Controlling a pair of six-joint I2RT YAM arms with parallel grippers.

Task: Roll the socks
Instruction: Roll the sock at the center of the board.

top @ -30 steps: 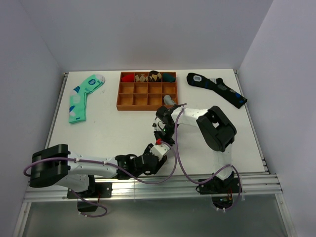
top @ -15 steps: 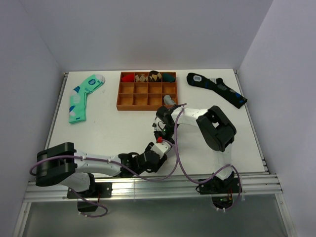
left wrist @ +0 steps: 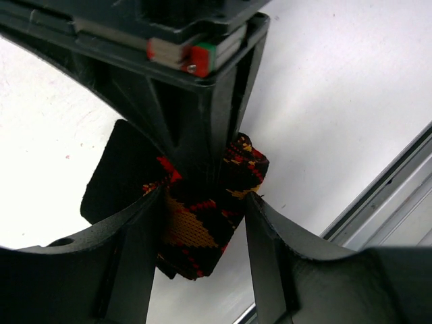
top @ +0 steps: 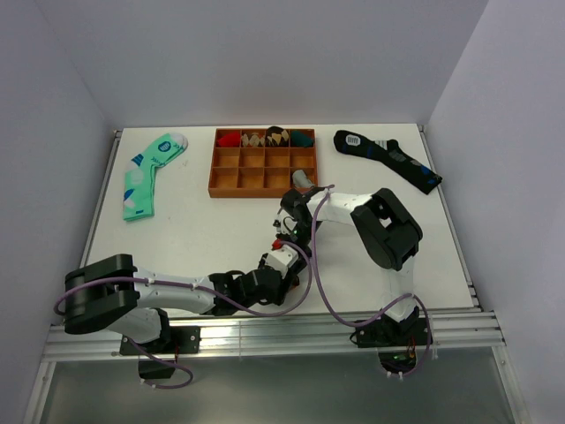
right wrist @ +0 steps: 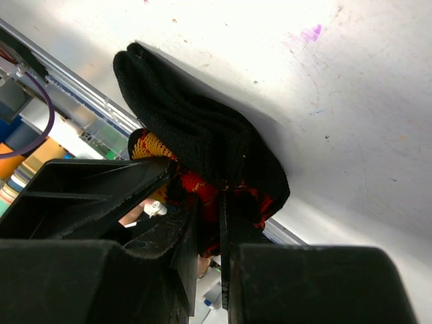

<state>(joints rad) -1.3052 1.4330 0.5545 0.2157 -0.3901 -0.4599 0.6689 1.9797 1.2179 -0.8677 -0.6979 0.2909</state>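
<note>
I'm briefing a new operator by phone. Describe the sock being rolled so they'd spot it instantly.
On the table, in front of the wooden tray, the left gripper and right gripper meet. The argyle sock bunched between them is black with red and orange diamonds, unlike the flat mint green sock and navy sock.

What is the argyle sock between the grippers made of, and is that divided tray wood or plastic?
The black argyle sock with red, orange and tan diamonds looks like soft, matte knitted fabric: knit ribs show and it bunches into folds. The orange-brown divided tray looks like wood, perhaps wood-toned plastic; matte, but too small here to see grain.
</note>
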